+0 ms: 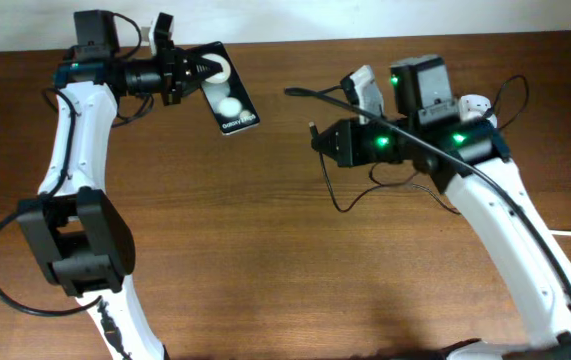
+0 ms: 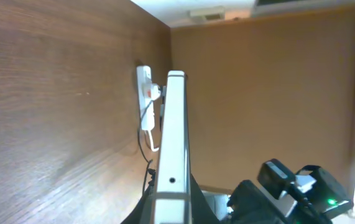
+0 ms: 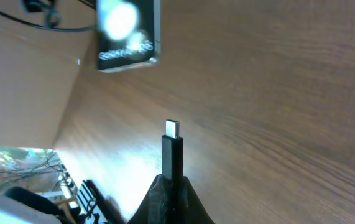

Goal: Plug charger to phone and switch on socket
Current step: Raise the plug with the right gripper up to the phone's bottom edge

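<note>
My left gripper is shut on one end of the black phone and holds it up, its end with the white lettering pointing toward the near side. The left wrist view shows the phone edge-on between the fingers. My right gripper is shut on the charger's black connector, pointing left toward the phone with a gap between them. The right wrist view shows the connector sticking out of the jaws, and the phone ahead. The white socket lies behind the right arm, partly hidden; it also shows far off.
The thin charger cable loops on the wooden table under the right arm. A thicker black robot cable runs over the right arm. A thin white cable shows at the far right. The right arm shows in the left wrist view.
</note>
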Tool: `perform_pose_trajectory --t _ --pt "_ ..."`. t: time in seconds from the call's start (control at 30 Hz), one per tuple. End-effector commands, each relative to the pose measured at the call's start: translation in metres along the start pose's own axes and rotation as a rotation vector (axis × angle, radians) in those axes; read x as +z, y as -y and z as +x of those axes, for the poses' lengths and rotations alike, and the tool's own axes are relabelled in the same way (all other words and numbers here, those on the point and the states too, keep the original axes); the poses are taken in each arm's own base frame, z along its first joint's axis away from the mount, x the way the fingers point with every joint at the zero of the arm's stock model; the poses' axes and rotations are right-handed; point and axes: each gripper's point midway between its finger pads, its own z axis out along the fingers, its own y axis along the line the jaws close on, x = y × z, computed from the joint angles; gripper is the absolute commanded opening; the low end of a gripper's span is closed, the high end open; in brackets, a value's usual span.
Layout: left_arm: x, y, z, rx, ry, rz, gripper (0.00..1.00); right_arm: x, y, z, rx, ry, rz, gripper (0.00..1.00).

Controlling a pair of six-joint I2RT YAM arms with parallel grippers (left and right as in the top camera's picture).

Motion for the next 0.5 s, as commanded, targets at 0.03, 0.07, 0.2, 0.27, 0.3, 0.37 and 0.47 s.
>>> perform_pose_trajectory --t 0.03,0.07,0.2,0.27,0.3,0.37,0.47 --pt "0.003 0.031 0.014 0.079 -0.049 0.084 0.0 -0.024 -0.017 0.012 -0.05 0.045 -0.025 0.04" --pt "0.005 0.033 0.015 0.082 -0.055 0.09 0.0 -0.028 -0.018 0.015 -0.047 0.051 -0.025 0.04" --pt "0.013 0.038 0.021 0.106 -0.081 0.107 0.0 -0.044 -0.017 0.03 -0.024 0.095 -0.06 0.04" --pt "0.019 0.04 0.025 0.113 -0.094 0.111 0.0 -0.049 -0.016 0.035 -0.002 0.119 -0.092 0.04" --pt "0.023 0.042 0.028 0.119 -0.106 0.116 0.0 -0.05 -0.016 0.039 0.012 0.131 -0.119 0.04" --pt "0.029 0.044 0.031 0.127 -0.119 0.12 0.0 -0.047 -0.015 0.043 0.032 0.139 -0.146 0.04" --pt "0.041 0.05 0.037 0.152 -0.145 0.135 0.0 -0.036 -0.012 0.049 0.088 0.143 -0.207 0.04"
